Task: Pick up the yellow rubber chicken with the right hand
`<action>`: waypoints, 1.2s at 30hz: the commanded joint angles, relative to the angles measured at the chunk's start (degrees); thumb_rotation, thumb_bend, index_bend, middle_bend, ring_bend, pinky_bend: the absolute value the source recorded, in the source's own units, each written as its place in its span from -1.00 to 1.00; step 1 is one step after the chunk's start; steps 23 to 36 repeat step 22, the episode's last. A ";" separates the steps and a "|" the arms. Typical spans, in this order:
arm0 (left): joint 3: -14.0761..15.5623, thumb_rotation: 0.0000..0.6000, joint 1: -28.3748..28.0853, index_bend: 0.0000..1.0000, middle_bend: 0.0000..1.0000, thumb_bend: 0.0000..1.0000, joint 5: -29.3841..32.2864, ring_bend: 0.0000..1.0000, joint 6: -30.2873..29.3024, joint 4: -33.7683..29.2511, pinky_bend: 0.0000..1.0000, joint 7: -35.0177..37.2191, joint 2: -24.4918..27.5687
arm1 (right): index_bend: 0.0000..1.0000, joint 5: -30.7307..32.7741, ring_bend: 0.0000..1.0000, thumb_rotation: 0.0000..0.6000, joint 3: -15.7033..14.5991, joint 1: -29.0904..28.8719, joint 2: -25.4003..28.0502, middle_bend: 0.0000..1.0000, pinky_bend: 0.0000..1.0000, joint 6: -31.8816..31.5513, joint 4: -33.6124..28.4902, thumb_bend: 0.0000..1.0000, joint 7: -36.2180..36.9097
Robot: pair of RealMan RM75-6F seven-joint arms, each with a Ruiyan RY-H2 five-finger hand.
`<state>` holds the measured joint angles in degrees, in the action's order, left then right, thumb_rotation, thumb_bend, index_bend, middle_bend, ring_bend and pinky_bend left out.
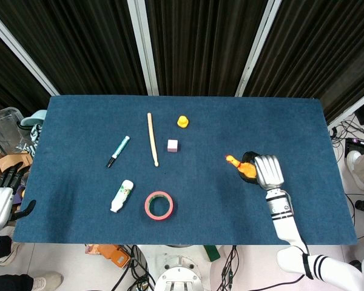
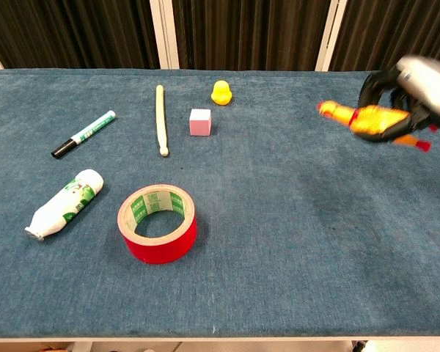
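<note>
Overhead, black vertically ribbed curtains (image 1: 194,42) divided by pale metal posts (image 1: 142,45) close off the room behind a broad tabletop (image 1: 79,200) covered in dark blue felt-like cloth, with cables and clutter on the floor past its edges. On the right side of the cloth the right robot hand (image 1: 264,171) is clenched round the yellow rubber chicken (image 2: 370,117), which in the chest view hangs in the air above the surface, blurred, its head pointing left and its red feet trailing right beyond the dark fingers (image 2: 372,86). The left robot hand (image 1: 1,194) sits off the tabletop's left edge, beside a cardboard box and a clear plastic bin; it holds nothing, though how its fingers lie is too small to tell. Near the front of the cloth a roll of red tape (image 2: 158,223) lies flat, and just left of it a white bottle (image 2: 64,204) with a green label lies on its side. Farther back, a long pale stick (image 2: 160,119) runs front to back, with a green-and-white marker (image 2: 83,134) lying aslant to its left. A small pink cube (image 2: 200,122) rests right of the stick, and a small yellow duck-like toy (image 2: 221,92) stands just behind the cube.
</note>
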<state>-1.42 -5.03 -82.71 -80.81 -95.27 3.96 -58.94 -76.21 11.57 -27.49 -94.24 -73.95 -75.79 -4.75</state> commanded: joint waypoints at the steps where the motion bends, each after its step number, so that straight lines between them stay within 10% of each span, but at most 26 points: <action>1: 0.02 1.00 -0.01 -0.81 -1.00 -0.40 0.01 -0.95 0.06 -0.02 -0.54 -0.06 0.00 | 0.52 -1.02 0.61 1.00 2.26 1.14 1.34 0.26 0.67 -2.88 -1.45 0.10 3.31; 19: 0.09 1.00 0.04 -0.81 -1.00 -0.40 0.14 -0.95 0.17 -0.23 -0.54 -0.62 0.05 | 0.52 -0.97 0.61 1.00 9.46 -0.75 9.59 0.26 0.66 -4.60 -9.33 0.10 4.79; 36: 0.05 1.00 0.05 -0.81 -1.00 -0.40 0.24 -0.95 0.19 -0.24 -0.54 -0.60 0.08 | 0.52 -0.07 0.61 1.00 9.74 -1.78 9.88 0.26 0.66 -2.97 -9.21 0.09 3.73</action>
